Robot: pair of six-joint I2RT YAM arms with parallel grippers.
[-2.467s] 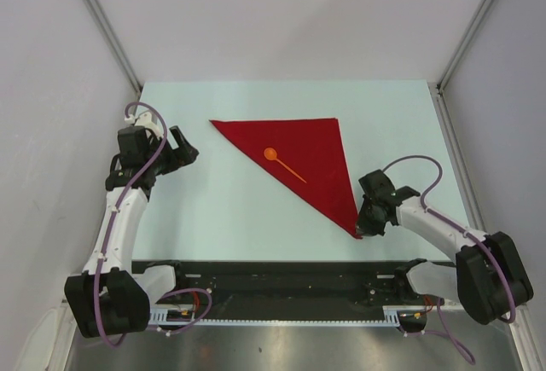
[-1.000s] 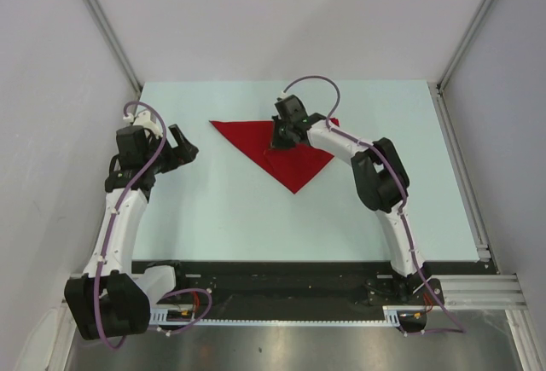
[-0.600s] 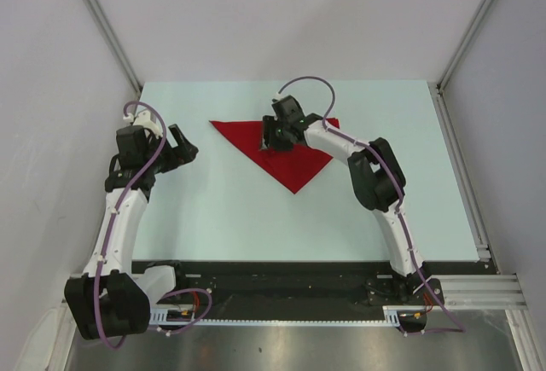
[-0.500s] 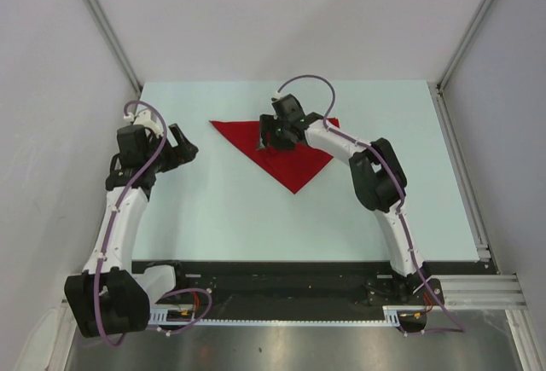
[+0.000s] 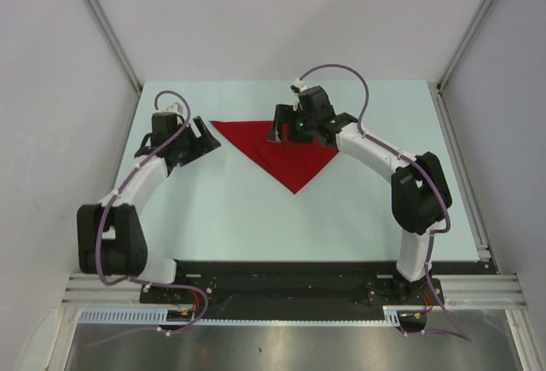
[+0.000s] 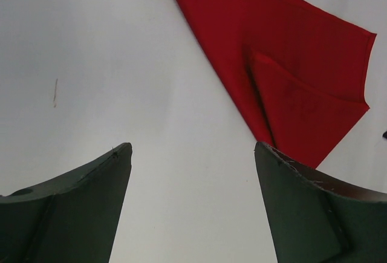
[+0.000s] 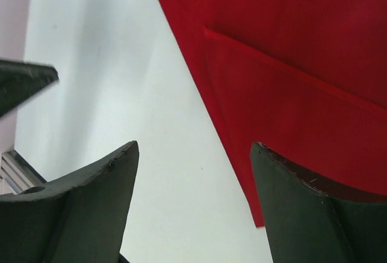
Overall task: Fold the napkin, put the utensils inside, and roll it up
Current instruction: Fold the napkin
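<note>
The red napkin (image 5: pixel 295 165) lies folded into a small triangle on the pale table, with its point toward the arms. A folded-over flap shows on the napkin (image 6: pixel 302 103) in the left wrist view. The spoon is hidden. My right gripper (image 5: pixel 284 130) hovers open over the napkin's far edge. In its own view one fingertip (image 7: pixel 266 154) is over the red napkin (image 7: pixel 290 63) and the other over bare table. My left gripper (image 5: pixel 200 137) stands open just left of the napkin's left corner, and nothing lies between its fingers (image 6: pixel 121 154).
The pale table (image 5: pixel 213 217) is walled at the back and on both sides. A metal rail (image 5: pixel 461 175) runs along its right edge. A black bar (image 5: pixel 281 270) crosses the front by the arm bases. My left fingertip (image 7: pixel 27 78) shows at the left of the right wrist view.
My right gripper has moved a long way to the left and back, opened and let go of the folded napkin. My left arm has swung in toward the napkin's left corner.
</note>
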